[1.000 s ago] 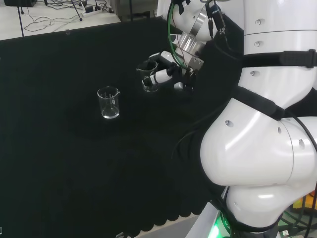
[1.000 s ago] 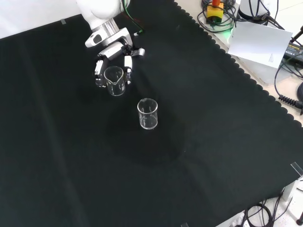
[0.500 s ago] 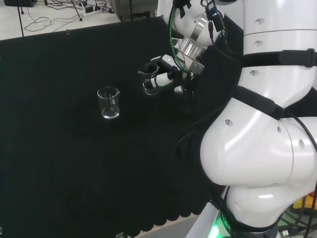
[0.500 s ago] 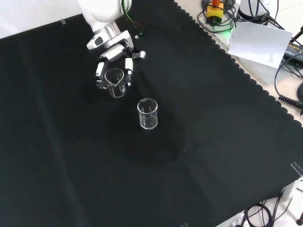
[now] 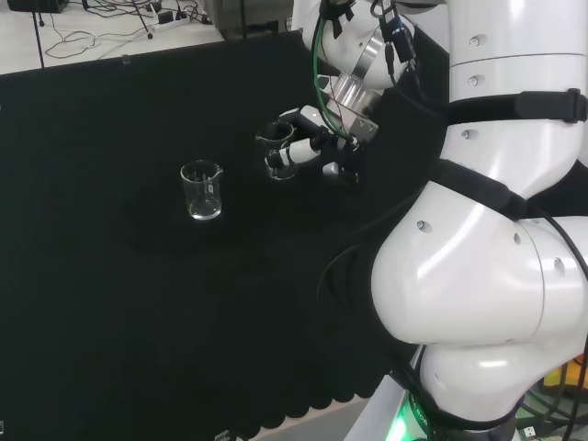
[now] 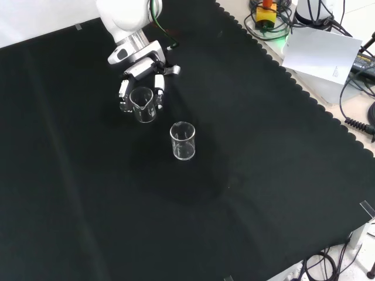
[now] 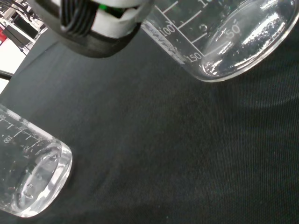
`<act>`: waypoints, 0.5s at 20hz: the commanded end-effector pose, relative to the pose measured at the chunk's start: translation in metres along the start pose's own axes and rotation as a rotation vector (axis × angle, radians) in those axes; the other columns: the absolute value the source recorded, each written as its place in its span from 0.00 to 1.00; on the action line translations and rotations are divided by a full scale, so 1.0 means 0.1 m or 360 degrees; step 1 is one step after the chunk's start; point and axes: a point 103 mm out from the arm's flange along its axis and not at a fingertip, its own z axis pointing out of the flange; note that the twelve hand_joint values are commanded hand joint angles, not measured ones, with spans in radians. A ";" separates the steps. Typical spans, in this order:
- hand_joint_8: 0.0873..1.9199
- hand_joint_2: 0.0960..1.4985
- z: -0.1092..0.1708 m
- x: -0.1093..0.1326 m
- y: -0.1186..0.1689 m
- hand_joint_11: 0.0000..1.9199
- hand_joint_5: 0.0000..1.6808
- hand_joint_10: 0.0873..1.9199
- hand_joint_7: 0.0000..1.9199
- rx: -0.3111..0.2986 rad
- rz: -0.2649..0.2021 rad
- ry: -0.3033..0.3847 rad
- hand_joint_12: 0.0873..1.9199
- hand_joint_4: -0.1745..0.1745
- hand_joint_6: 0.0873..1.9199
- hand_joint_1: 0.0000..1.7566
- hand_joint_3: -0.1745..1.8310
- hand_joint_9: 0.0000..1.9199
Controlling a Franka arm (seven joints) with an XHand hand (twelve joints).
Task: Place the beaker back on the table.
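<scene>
The white robot arm [image 5: 478,239], the largest shape in the head view, reaches over the black cloth-covered bench [image 6: 246,193] toward about ten o'clock, and its black and white hand [image 6: 140,75] sits at about eleven o'clock of the front view. The fingers [image 6: 159,89] are curled round a small clear glass beaker with a pouring spout [image 6: 144,104], one finger on each flank in the front view. Against the pictures from a second ago, the hand and beaker have slid a little down the front view and lower toward the cloth, so the beaker appears to be nearing set-down. In the wrist view its base [image 7: 243,46] hangs just off the cloth with a faint shadow beneath; whether it touches yet cannot be told, and my reading is that the release is not yet due. A second clear glass beaker [image 6: 183,141] stands free and upright at about four o'clock of the held one in the front view, near but apart. Both beakers look empty, though a clear liquid would be hard to see.
</scene>
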 end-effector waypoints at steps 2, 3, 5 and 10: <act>0.36 0.71 0.04 -0.04 0.00 0.56 0.57 0.18 0.64 0.0013 0.0016 0.0004 0.37 0.00 0.54 0.80 0.00 0.70; 0.36 0.71 0.04 -0.04 0.00 0.56 0.57 0.16 0.64 0.0012 0.0021 0.0006 0.36 0.00 0.54 0.80 0.00 0.71; 0.35 0.70 0.05 -0.05 0.00 0.57 0.58 0.14 0.65 0.0016 0.0032 0.0008 0.36 0.00 0.53 0.80 0.00 0.71; 0.34 0.70 0.05 -0.04 -0.01 0.58 0.60 0.10 0.65 0.0022 0.0046 0.0010 0.37 0.01 0.53 0.80 0.00 0.72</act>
